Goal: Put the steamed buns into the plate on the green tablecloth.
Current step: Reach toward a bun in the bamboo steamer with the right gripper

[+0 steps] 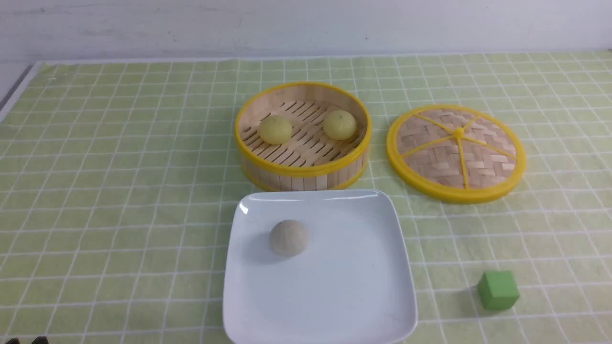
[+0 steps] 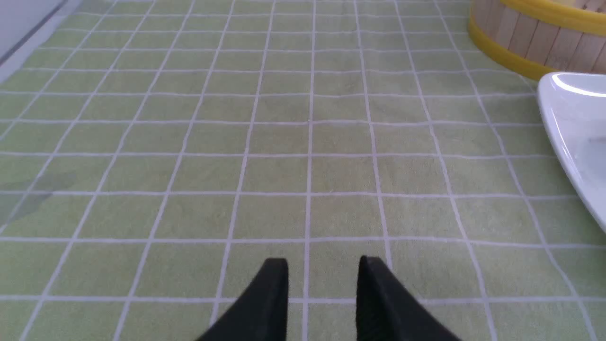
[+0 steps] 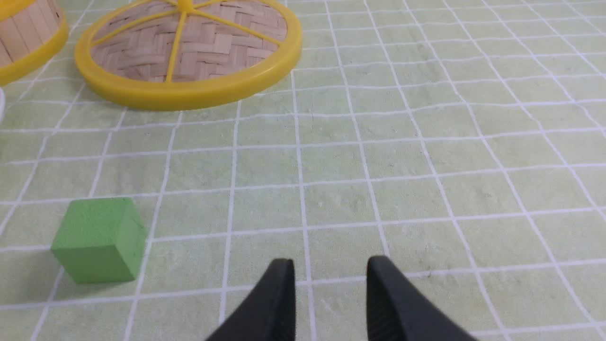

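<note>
Two pale yellow steamed buns (image 1: 275, 129) (image 1: 340, 125) lie side by side inside the bamboo steamer basket (image 1: 302, 167). In front of it the white square plate (image 1: 334, 306) rests on the green tablecloth (image 1: 119, 191). My left gripper (image 2: 323, 265) hovers open over bare cloth, left of the plate's rim (image 2: 575, 128), holding nothing. Over bare cloth to the right of a small green cube, my right gripper (image 3: 330, 265) is also open and empty. Neither wrist view shows the buns.
A greyish-beige bun (image 1: 288, 237) sits in the plate's left half. The woven lid (image 1: 456, 153) lies flat to the right of the basket. The small green cube (image 1: 498, 290) stands right of the plate. The cloth's left edge runs along the far left.
</note>
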